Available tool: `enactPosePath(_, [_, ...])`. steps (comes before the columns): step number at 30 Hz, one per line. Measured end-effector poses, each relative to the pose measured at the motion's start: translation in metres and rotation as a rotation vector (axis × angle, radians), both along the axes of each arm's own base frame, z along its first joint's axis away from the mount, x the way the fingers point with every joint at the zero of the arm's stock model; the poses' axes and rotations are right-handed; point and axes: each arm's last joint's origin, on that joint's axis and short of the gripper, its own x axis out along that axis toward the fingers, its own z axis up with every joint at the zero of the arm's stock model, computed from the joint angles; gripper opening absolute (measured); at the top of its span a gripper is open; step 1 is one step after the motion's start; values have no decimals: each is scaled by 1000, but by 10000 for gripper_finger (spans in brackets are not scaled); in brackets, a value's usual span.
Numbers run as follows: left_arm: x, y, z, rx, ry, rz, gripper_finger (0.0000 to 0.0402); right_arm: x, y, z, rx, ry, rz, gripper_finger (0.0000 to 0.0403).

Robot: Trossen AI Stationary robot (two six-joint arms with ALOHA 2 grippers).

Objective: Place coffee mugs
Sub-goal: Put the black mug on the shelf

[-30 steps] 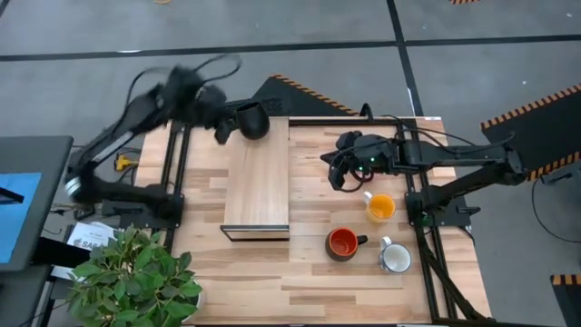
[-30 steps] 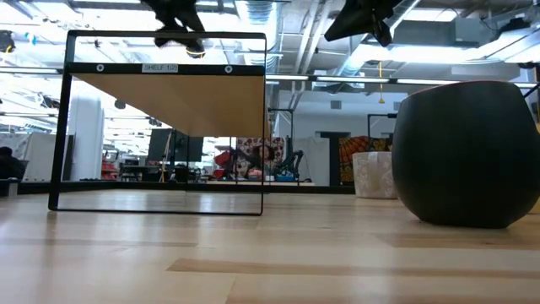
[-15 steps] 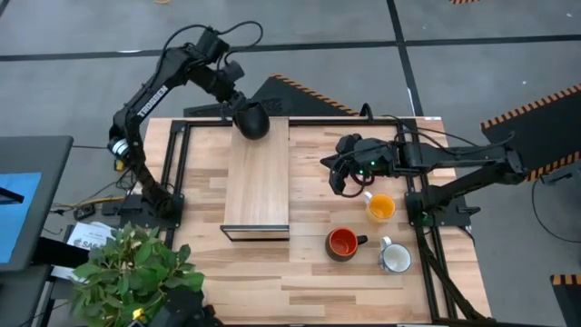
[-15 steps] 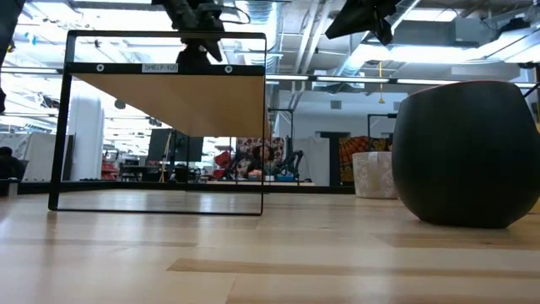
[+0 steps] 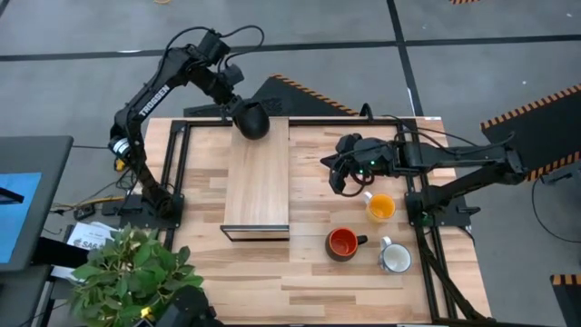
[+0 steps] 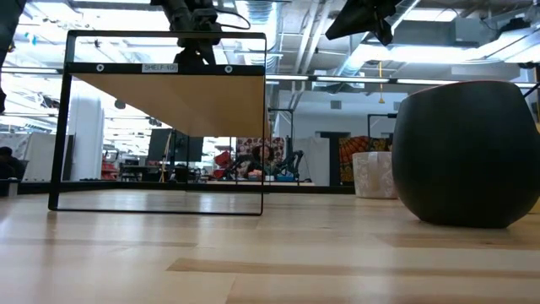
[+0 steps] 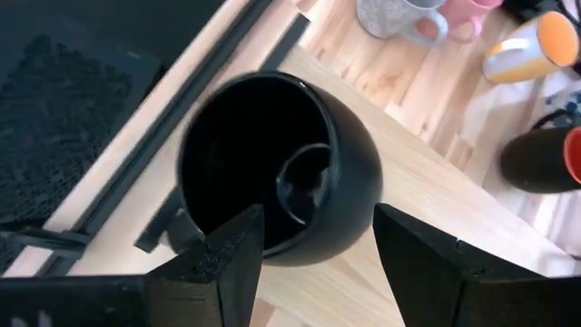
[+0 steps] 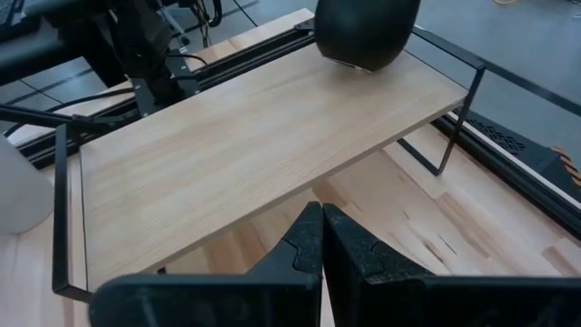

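Note:
A black mug (image 5: 252, 119) stands on the far end of the wooden shelf top (image 5: 257, 177). My left gripper (image 5: 238, 102) is open at the mug's far-left side. In the left wrist view its fingertips (image 7: 318, 236) flank the lower-right wall of the black mug (image 7: 281, 168). My right gripper (image 5: 335, 176) hangs shut over the table to the right of the shelf, holding nothing. On the table's right stand an orange-yellow mug (image 5: 380, 207), a dark mug with a red-orange inside (image 5: 342, 242) and a white mug (image 5: 396, 260). A grey mug (image 7: 395, 14) and a pink mug (image 7: 465, 11) show in the left wrist view. My left gripper comes at the black mug slanting down from the far left, with its left fingertip (image 7: 245, 232) in front of the mug's lower wall (image 7: 300, 236). Whether either finger touches the mug, I cannot tell. The mug stands on the shelf top.
The shelf is a wooden board on a black wire frame (image 6: 160, 122), open beneath. A potted plant (image 5: 136, 272) stands at the near left corner. Black rails (image 5: 182, 159) run along the table's left and right sides. Bare wood lies near the front edge.
My left arm has swung from the black mug's left side round to its far-left side, with the gripper tipping further down. It has kept still for the last half second. The mug has stayed in place on the shelf.

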Motion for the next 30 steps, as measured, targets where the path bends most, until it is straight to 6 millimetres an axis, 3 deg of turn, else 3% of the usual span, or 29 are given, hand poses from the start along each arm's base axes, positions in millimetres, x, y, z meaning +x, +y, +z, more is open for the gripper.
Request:
enactPosePath(7, [0, 0, 0, 6, 0, -6, 193, 0, 0, 0, 0, 0, 0, 24])
enactPosePath(14, [13, 6, -17, -21, 69, -30, 193, 0, 0, 0, 0, -1, 1, 24])
enactPosePath(22, [16, 7, -20, -30, 73, -41, 190, 0, 0, 0, 0, -3, 1, 24])
enactPosePath(26, [14, 5, -21, -48, 93, -51, 150, 0, 0, 1, 0, -8, 1, 24])
enactPosePath(30, [18, 0, -21, -47, 104, -61, 66, 0, 0, 1, 0, -9, 1, 24])
